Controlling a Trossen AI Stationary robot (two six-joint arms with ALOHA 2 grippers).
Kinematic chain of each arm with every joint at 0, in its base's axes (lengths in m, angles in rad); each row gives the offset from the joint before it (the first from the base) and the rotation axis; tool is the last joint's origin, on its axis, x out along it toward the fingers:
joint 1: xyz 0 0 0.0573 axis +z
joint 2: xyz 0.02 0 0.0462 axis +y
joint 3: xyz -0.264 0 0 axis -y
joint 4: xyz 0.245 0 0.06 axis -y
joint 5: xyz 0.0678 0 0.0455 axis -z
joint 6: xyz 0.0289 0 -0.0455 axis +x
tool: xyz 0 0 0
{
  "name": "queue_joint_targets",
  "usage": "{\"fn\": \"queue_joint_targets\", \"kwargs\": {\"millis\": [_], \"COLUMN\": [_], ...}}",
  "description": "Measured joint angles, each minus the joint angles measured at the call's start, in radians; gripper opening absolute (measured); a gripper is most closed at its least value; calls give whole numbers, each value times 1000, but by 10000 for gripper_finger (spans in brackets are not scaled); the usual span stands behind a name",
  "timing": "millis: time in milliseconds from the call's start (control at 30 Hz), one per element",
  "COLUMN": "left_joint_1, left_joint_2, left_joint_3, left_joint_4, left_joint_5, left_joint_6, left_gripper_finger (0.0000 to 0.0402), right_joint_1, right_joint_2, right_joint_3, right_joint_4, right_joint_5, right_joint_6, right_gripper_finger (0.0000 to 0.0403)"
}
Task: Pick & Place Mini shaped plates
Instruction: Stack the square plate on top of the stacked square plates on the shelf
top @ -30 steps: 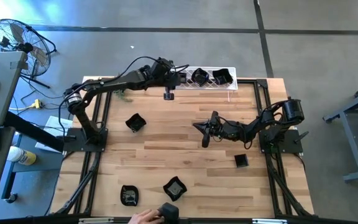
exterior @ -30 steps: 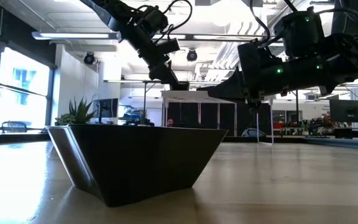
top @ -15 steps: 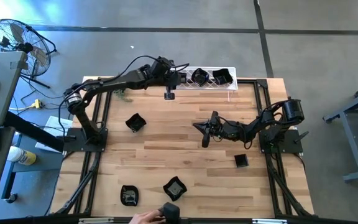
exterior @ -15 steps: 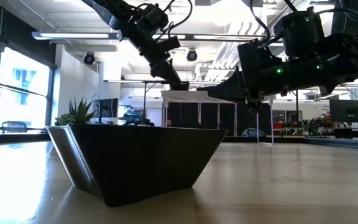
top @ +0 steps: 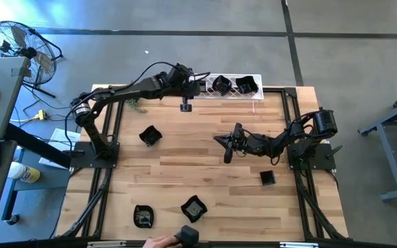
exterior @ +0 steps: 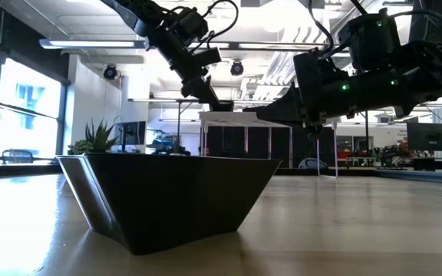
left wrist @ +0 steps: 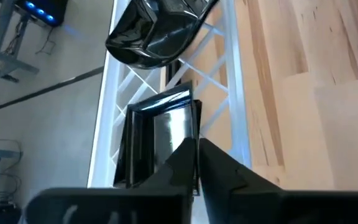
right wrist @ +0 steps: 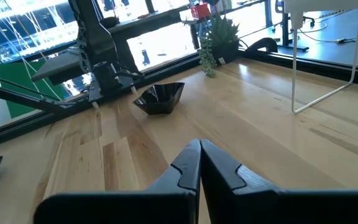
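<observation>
We count plates in two groups. On the white rack (top: pixel 229 95) at the desk's far edge sit three: a square plate (left wrist: pixel 157 140), a rounded plate (left wrist: pixel 160 34) just beside it, and a third plate (top: pixel 247 85) at the rack's right end. The left wrist view shows the square plate standing tilted in the lattice, directly ahead of the left fingers.

Loose on the desk (top: pixel 205 172) we log four more:
- a plate left of centre (top: pixel 149 135);
- a small square one (top: pixel 267 178) near the right arm's base;
- a wavy plate (top: pixel 194 208) toward the near edge;
- another (top: pixel 143 216) to its left.

All four lie well apart. At the near edge (top: pixel 187 235), a person's hand (top: pixel 161 241) holds a dark object.

Left gripper (top: pixel 185 105): reaching to the far edge, just beside the rack's left end, fingers closing on the square plate's rim.

Right gripper (top: pixel 227 145): over the desk's middle, right of centre, fingers pressed together and empty, pointed toward the left-of-centre plate.

Also noted: a green plant (right wrist: pixel 217 34) at the far left corner. In the low view one dark plate (exterior: pixel 167 199) fills the foreground.
</observation>
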Motion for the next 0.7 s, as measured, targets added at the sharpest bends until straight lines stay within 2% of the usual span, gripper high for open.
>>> {"fn": "queue_joint_targets", "kwargs": {"millis": [100, 400, 700], "left_joint_1": [0, -1, 0], "left_joint_2": [0, 0, -1], "left_joint_3": [0, 0, 0], "left_joint_4": [5, 15, 14], "left_joint_5": [0, -57, -60], "left_joint_6": [1, 28, 30], "left_gripper_finger": [4, 2, 2], "right_joint_1": [0, 0, -2], "right_joint_2": [0, 0, 0], "right_joint_3": [0, 0, 0], "right_joint_4": [0, 0, 0], "right_joint_5": [0, 0, 0], "right_joint_6": [0, -3, -7], "right_gripper_finger": [2, 2, 2]}}
